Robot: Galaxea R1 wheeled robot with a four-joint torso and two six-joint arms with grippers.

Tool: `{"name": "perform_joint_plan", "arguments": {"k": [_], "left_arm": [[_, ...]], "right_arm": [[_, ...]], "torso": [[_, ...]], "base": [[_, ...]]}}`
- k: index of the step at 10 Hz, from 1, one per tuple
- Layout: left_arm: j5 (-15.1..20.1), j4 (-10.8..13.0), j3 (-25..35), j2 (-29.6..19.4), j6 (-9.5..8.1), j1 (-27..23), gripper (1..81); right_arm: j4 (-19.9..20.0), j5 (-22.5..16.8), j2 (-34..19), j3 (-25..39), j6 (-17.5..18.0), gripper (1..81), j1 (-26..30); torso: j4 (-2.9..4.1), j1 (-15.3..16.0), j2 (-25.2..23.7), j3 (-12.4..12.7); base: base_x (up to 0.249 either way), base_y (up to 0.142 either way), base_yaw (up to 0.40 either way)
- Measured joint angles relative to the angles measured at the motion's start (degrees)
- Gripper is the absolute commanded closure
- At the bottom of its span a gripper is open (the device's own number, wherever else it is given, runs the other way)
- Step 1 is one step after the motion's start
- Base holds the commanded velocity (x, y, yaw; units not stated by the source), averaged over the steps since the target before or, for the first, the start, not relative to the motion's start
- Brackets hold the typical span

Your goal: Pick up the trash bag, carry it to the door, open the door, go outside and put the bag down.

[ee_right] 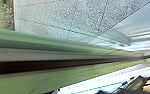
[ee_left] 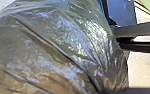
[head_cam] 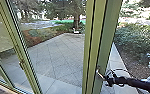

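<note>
one thick green upright (head_cam: 92, 47) of the glazed door front stands before the robot, and the right gripper (head_cam: 101, 75) is right at it, low down, though whether it is spread or pinching cannot be told. the trash bag (ee_left: 58, 50), brownish, see-through and creased with shiny folds, is close by the left wrist, and how the left gripper (ee_left: 128, 90) stands cannot be told either. past the glass lies paving (head_cam: 58, 55) with a tree (head_cam: 76, 21) at its far end, and leafy bushes (head_cam: 138, 37) grow beside it.
</note>
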Motion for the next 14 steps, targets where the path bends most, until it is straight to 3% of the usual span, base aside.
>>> {"name": "perform_joint_plan", "arguments": {"k": [3,5,9,12,14], "left_arm": [[-0.02,-0.09,0.0,0.0,-0.01,0.0,81.1],[-0.02,-0.27,0.0,0.02,0.0,0.02,81.1],[-0.05,-0.72,0.0,0.0,-0.01,0.02,81.1],[-0.09,-0.85,0.0,0.1,0.0,0.02,81.1],[-0.11,-0.88,0.0,0.46,0.0,0.05,81.1]], "right_arm": [[-5.77,-7.05,-0.27,0.06,-2.17,1.0,3.0],[-6.84,-10.0,-0.18,-1.02,-1.55,1.0,4.74],[-8.08,-10.83,-1.34,-2.95,0.94,1.0,9.56],[-8.94,-11.08,-5.29,-2.62,3.01,1.0,14.56],[-15.07,-12.9,-8.95,-0.63,3.3,1.0,18.79]], "torso": [[0.0,0.0,0.02,-0.05],[0.0,0.0,0.05,-0.11],[0.0,0.02,0.09,-0.15],[0.0,0.04,0.11,-0.18],[0.0,0.06,0.11,-0.18]], "base": [[0.0,0.0,0.0],[0.0,0.0,0.0],[0.0,0.0,0.0],[0.0,0.0,0.0],[0.0,0.0,0.0]]}}
